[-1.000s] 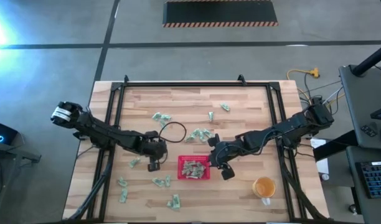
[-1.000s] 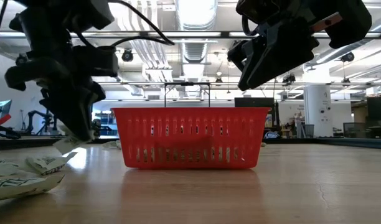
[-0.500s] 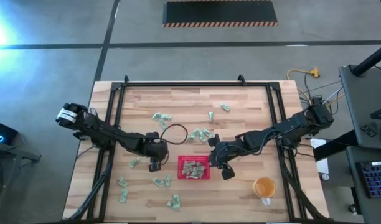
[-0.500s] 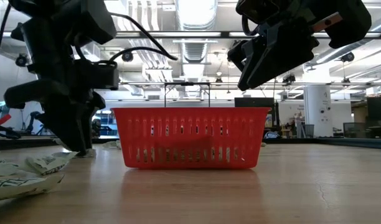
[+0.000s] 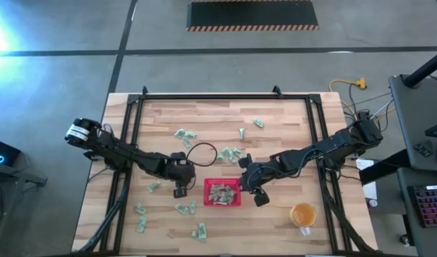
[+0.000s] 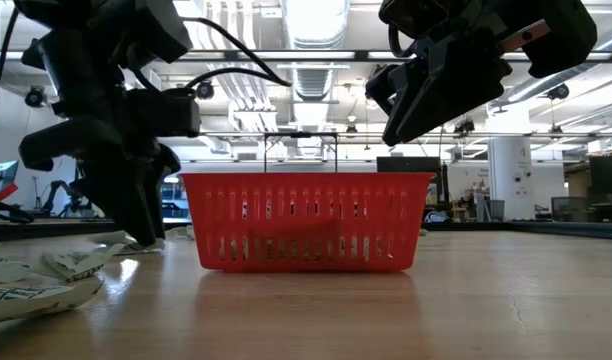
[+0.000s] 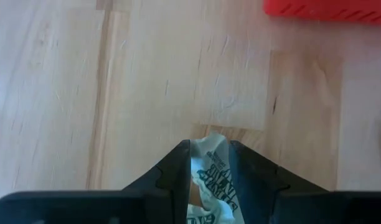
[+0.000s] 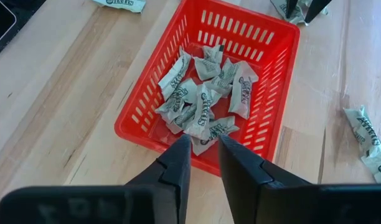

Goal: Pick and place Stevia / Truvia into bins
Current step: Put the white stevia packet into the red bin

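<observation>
In the high view, at the left of the table (image 5: 275,128), loose sachets (image 5: 141,223) lie scattered toward the lower left, with more at upper centre. The left gripper (image 5: 178,190) sits left of centre, just beside the red tray's left wall. Its wrist view shows the fingers (image 7: 175,168) part open, a crumpled sachet (image 7: 208,174) between them just above the bare wood, with the tray's edge at that picture's upper right corner. In the low view this gripper (image 6: 146,238) reaches down almost to the tabletop at the left of the frame, beside sachets lying there.

At the centre of the high view sits the red tray (image 5: 235,202), a small heap of sachets inside it. The right wrist view shows that pile (image 8: 206,96) lying in the middle of the tray floor.

Just right of the tray, the right gripper (image 5: 259,198) hovers above the table; its fingers (image 8: 175,163) stand a narrow gap apart, holding nothing, over the tray's near wall. Lower right stands an orange cup (image 5: 303,214).
</observation>
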Available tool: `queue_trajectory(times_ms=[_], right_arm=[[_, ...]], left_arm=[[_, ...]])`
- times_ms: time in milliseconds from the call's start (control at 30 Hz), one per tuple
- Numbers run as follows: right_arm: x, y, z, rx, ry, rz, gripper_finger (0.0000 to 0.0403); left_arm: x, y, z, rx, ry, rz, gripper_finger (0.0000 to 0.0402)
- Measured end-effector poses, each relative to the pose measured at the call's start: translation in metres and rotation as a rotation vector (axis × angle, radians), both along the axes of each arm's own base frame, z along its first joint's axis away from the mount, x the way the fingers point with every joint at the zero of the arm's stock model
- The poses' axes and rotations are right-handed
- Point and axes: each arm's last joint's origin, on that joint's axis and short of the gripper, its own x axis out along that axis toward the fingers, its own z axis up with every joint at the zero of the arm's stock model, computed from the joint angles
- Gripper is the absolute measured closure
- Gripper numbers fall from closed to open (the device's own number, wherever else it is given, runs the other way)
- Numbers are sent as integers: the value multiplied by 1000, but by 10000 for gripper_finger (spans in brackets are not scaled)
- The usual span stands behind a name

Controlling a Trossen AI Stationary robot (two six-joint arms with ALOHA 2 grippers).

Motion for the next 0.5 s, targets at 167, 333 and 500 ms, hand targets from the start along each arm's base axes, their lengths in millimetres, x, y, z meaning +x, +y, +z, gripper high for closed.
queue_trajectory(times_ms=[167,333,500], right_arm=[[0,0,0,0,0,0,321],[0,0,0,0,0,0,319],[0,0,0,0,0,0,326]], left_arm=[[0,0,0,12,2,-26,308],[0,0,0,21,3,-48,313],[0,0,0,33,4,-71,365]])
